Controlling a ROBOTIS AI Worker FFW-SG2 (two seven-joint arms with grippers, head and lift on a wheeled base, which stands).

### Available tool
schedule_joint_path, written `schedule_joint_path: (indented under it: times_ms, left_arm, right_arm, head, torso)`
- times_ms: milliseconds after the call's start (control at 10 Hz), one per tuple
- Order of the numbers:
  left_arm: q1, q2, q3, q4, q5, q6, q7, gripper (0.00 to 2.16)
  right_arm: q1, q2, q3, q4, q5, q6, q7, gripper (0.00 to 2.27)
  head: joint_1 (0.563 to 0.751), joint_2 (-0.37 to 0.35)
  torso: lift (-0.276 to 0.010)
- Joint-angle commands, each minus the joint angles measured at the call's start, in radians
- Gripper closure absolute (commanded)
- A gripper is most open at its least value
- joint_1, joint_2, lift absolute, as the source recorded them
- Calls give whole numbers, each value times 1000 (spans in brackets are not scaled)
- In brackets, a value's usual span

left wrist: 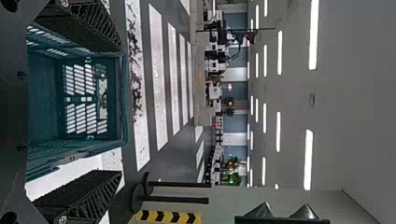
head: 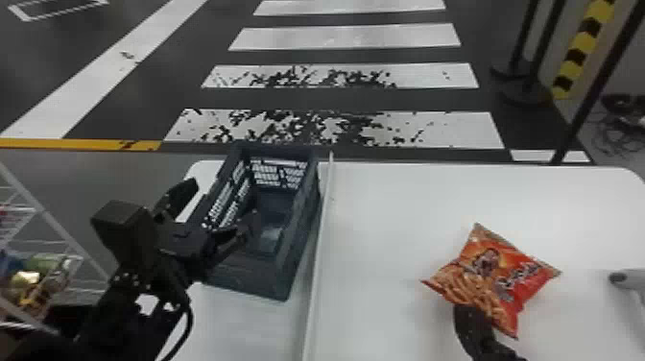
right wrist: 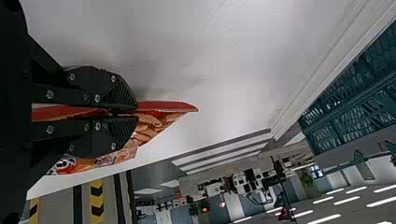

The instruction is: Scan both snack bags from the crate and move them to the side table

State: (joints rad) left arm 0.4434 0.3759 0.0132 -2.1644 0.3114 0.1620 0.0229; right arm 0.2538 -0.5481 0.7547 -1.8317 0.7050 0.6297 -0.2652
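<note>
My right gripper point(head: 468, 309) is at the near edge of an orange-red snack bag point(head: 501, 276), which lies over the white table point(head: 384, 206). In the right wrist view, the fingers of that gripper point(right wrist: 135, 113) are shut on the snack bag point(right wrist: 154, 122), pinching it with part sticking out past the tips. My left gripper point(head: 223, 201) stands open at the left wall of the dark blue-green crate point(head: 300, 240), one finger over the crate's inside. The left wrist view has the crate point(left wrist: 123, 93) between the spread fingers of this gripper point(left wrist: 120, 109), nothing gripped.
A thin raised white divider point(head: 317, 249) runs along the crate's right side. A grey rounded object with a dark end point(head: 628, 278) reaches in at the right edge. A wire rack with colourful items point(head: 38, 278) stands at the far left.
</note>
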Motion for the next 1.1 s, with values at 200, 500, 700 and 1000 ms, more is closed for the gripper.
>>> schedule_joint_path:
  times_ms: [200,500,700,1000]
  left_arm:
    - [0,0,-4,2,0,0,0,60]
    - [1,0,-4,2,0,0,0,60]
    - [1,1,-4,3,0,0,0,60]
    - [-12,-5,-29,15,-8,0,-1,60]
  right_arm:
    - [12,-23,6,0,19,-38,-57,2233]
    - [42,-26,21,-18,67,-14,-106,2243]
    - [113,-56,-40,-109,25,-124,-173,2243]
    - [148,10,-170,-270,-156,-167,-166,2243]
  head:
    - [695,112]
    - [695,114]
    - [695,116]
    - [695,134]
  torso:
    - [-95]
    - [-95]
    - [-95]
    - [-95]
